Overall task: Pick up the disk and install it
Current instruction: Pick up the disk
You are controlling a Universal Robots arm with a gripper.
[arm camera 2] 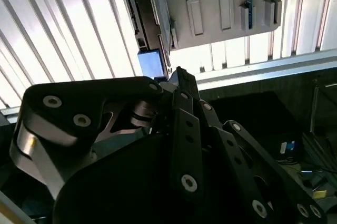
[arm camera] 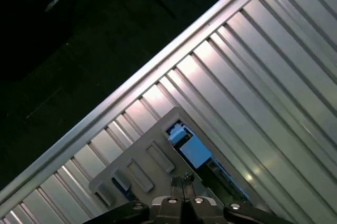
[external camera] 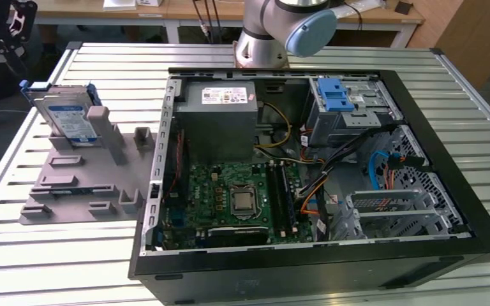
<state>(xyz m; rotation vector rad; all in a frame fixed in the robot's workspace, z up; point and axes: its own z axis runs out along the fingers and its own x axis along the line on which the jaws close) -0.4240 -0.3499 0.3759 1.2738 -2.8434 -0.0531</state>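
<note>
– Black gripper [arm camera: 181,181], up at the upper left of the exterior view: how do the fingers stand?
– Pressed together at the tips in the first wrist view, with nothing between them. It holds nothing and touches nothing.
– And the disk?
– The disk [external camera: 64,113] is below the gripper and just to its right. It stands on edge in the grey holder plate [external camera: 74,185], long axis upright. From above, in the first wrist view, it is a thin strip along the plate's border, lying to one side of the fingertips and not under them.
– Anything in the way?
– The holder's upright posts [external camera: 100,127] crowd its label side. Further right, well apart, lies the open computer case [external camera: 449,255]. The blue latch [external camera: 337,95] sits at the case's upper right.
</note>
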